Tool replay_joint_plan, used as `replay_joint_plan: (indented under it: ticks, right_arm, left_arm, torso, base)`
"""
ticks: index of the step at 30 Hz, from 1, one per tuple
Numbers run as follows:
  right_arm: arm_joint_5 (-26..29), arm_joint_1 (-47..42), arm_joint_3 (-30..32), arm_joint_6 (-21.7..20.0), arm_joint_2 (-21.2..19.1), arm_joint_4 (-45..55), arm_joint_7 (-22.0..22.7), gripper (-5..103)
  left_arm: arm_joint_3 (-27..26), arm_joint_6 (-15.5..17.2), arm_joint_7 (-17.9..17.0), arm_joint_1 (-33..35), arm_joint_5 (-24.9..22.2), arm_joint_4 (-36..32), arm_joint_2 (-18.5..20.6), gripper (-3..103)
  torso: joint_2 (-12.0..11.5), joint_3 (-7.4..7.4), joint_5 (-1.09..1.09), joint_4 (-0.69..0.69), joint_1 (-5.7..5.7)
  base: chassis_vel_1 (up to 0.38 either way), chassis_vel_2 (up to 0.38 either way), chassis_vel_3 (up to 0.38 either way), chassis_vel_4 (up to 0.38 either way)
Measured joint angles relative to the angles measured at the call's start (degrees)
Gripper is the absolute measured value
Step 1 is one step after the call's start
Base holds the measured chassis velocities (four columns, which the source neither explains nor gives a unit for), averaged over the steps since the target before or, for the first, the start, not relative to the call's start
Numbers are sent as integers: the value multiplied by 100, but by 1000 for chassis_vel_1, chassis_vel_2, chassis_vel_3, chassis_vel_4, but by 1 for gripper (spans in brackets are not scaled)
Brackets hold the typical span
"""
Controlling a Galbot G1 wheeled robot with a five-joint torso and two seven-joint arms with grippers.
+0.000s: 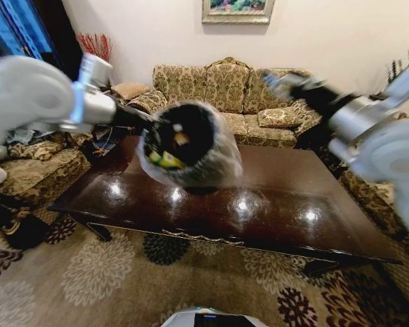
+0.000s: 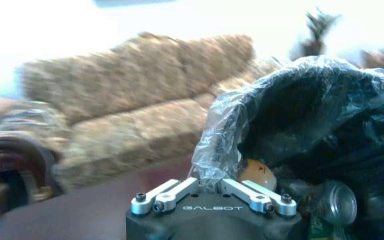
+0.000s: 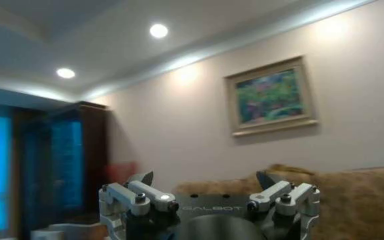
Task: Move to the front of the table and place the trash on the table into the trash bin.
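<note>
My left gripper (image 1: 150,122) holds the black trash bin (image 1: 191,143) in the air above the glossy dark table (image 1: 273,191), its mouth tipped toward me. In the left wrist view the left gripper (image 2: 209,182) is shut on the bin's rim and plastic liner (image 2: 225,125). Trash lies inside the bin: a tan bottle (image 2: 257,172), a clear plastic container (image 2: 339,200) and a green-yellow packet (image 1: 165,160). To the right of the bin, over the table's far right part, my raised right gripper (image 1: 276,82) is open and holds nothing; in its wrist view the right gripper (image 3: 204,179) faces the wall.
A patterned sofa (image 1: 225,88) stands behind the table and an armchair (image 1: 34,170) at the left. A floral rug (image 1: 123,272) covers the floor in front. My base (image 1: 208,319) is at the near edge. A framed picture (image 3: 269,95) hangs on the wall.
</note>
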Motion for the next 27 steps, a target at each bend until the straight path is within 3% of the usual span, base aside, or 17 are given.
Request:
replay_joint_plan:
  ticks: [1, 2, 5, 7, 8, 10, 12, 13, 15, 16, 18, 19, 21, 22, 23, 25, 27]
  right_arm:
    - [0, 0, 0, 0, 0, 0, 0, 100]
    - [-30, -1, 19, -17, -41, -79, -4, 100]
    - [-194, 47, -60, -112, -105, -320, -133, 100]
    - [-211, 49, -79, -125, -105, -334, -151, 100]
    - [-300, 45, -165, -153, -77, -364, -199, 100]
    - [-336, 37, -201, -158, -53, -376, -211, 100]
    - [-432, -18, -257, -206, 12, -412, -255, 100]
    - [-432, -18, -257, -206, 12, -412, -255, 100]
    - [-497, -69, -280, -219, 50, -476, -241, 100]
    - [-497, -69, -280, -219, 50, -476, -241, 100]
    - [-567, -221, -256, -242, 21, -484, -173, 100]
    - [-567, -221, -256, -242, 21, -484, -173, 100]
    - [-712, -410, -205, -310, 32, -430, -80, 100]
    - [-799, -465, -205, -318, 65, -415, -59, 100]
    - [-799, -465, -205, -318, 65, -415, -59, 100]
    - [-1159, -667, -223, -335, 189, -414, -53, 100]
    - [-1340, -789, -211, -367, 240, -417, -58, 100]
  left_arm:
    - [0, 0, 0, 0, 0, 0, 0, 0]
    - [-6, 21, -8, -111, 77, -32, -281, 0]
    - [-394, 31, -137, -144, 514, -180, -1522, 0]
    - [-480, 35, -160, -110, 590, -186, -1692, 0]
    - [-758, 41, -175, -14, 928, -179, -2228, 0]
    - [-870, 41, -173, 12, 1101, -159, -2446, 0]
    - [-1067, 41, 15, 58, 1936, -97, -3106, 0]
    - [-1067, 41, 15, 58, 1936, -97, -3106, 0]
    - [-1101, 42, 358, 141, 2588, -62, -3542, 0]
    - [-1101, 42, 358, 141, 2588, -62, -3542, 0]
    - [-1138, 44, 964, 286, 3097, -17, -3923, 0]
    - [-1138, 44, 964, 286, 3097, -17, -3923, 0]
    - [-1260, 43, 1897, 400, 3752, 15, -4249, 0]
    - [-1328, 43, 2151, 462, 3916, 7, -4350, 0]
    - [-1328, 43, 2151, 462, 3916, 7, -4350, 0]
    - [-1573, 42, 2789, 696, 4295, -7, -4644, 0]
    - [-1631, 42, 2908, 780, 4322, -13, -4738, 0]
  torso:
    - [0, 0, 0, 0, 0]
    - [0, 0, 0, 4, 0]
    - [0, -1, -5, 6, -1]
    - [0, -1, -5, 5, -1]
    - [0, -1, -6, 4, -1]
    - [0, 0, -6, 6, -1]
    - [0, -1, -4, 10, -1]
    - [0, -1, -4, 10, -1]
    - [0, -1, -4, 4, -1]
    - [0, -1, -4, 4, -1]
    - [0, 0, -5, 4, -1]
    - [0, 0, -5, 4, -1]
    - [0, 0, 0, 0, 0]
    - [0, 0, 2, -3, 0]
    - [0, 0, 2, -3, 0]
    - [0, 0, 2, 3, -1]
    - [0, 0, 2, 10, -1]
  base:
    - [0, 0, 0, 0]
    - [0, 0, 0, 0]
    - [0, 0, 0, 0]
    - [0, 0, 0, 0]
    - [0, 0, 0, 0]
    - [0, 0, 0, 0]
    - [0, 0, 0, 0]
    - [0, 0, 0, 0]
    - [0, 0, 0, 0]
    - [0, 0, 0, 0]
    - [0, 0, 0, 0]
    - [0, 0, 0, 0]
    - [0, 0, 0, 0]
    - [0, 0, 0, 0]
    - [0, 0, 0, 0]
    - [0, 0, 0, 0]
    - [0, 0, 0, 0]
